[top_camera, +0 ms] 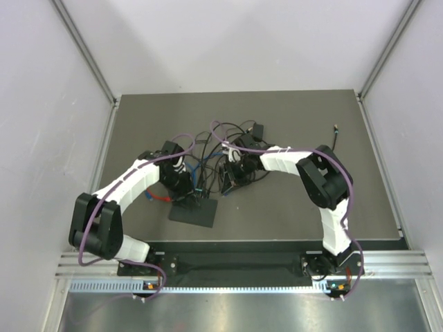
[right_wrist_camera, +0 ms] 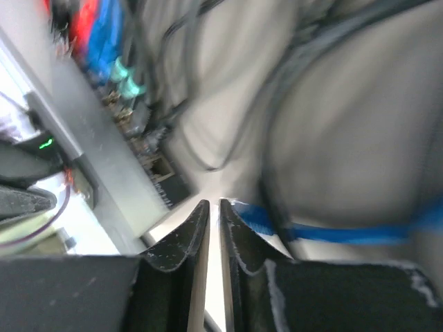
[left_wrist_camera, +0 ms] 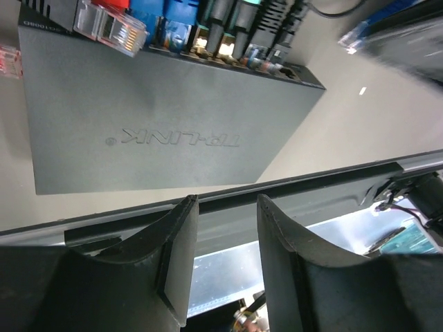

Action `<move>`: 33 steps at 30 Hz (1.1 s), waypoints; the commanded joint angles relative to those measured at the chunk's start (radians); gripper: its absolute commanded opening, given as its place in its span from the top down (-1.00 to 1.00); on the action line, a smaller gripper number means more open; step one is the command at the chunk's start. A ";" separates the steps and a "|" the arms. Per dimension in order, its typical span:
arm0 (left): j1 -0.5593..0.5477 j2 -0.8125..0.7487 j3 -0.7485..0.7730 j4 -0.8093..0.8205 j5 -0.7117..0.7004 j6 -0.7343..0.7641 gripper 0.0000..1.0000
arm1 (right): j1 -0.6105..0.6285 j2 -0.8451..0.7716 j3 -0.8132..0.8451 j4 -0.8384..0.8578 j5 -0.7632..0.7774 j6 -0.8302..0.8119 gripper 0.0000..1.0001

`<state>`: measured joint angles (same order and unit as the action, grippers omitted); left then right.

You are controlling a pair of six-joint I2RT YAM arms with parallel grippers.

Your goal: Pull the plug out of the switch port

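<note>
Right end effector [right_wrist_camera: 213,204], fingers nearly pressed together beside a blue cable [right_wrist_camera: 332,234], sits near the switch port row [right_wrist_camera: 142,138] while the left end effector [left_wrist_camera: 226,200], spread and empty, hovers over the flat switch [left_wrist_camera: 159,131], probably ready to brace it.

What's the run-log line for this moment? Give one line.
left gripper open, empty, near switch; right gripper nearly shut, blue cable beside; clear plug out of port
</note>
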<state>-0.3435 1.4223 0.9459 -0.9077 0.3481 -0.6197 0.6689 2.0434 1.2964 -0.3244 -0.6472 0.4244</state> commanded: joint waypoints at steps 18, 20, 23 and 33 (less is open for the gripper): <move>0.006 0.059 0.017 0.020 -0.021 0.038 0.26 | 0.029 -0.094 0.112 -0.134 0.041 -0.141 0.24; 0.008 0.075 0.021 0.027 -0.032 0.038 0.30 | 0.040 -0.097 0.087 -0.078 -0.044 -0.122 0.21; 0.009 0.067 0.016 0.049 -0.082 0.037 0.43 | 0.043 -0.075 0.061 0.002 -0.132 -0.072 0.21; 0.021 0.000 -0.090 0.190 -0.121 0.035 0.85 | 0.046 0.017 0.035 0.163 -0.269 0.049 0.03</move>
<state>-0.3279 1.4551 0.8871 -0.7677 0.2543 -0.5930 0.7174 2.0251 1.3285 -0.2607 -0.8482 0.4259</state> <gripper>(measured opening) 0.104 0.483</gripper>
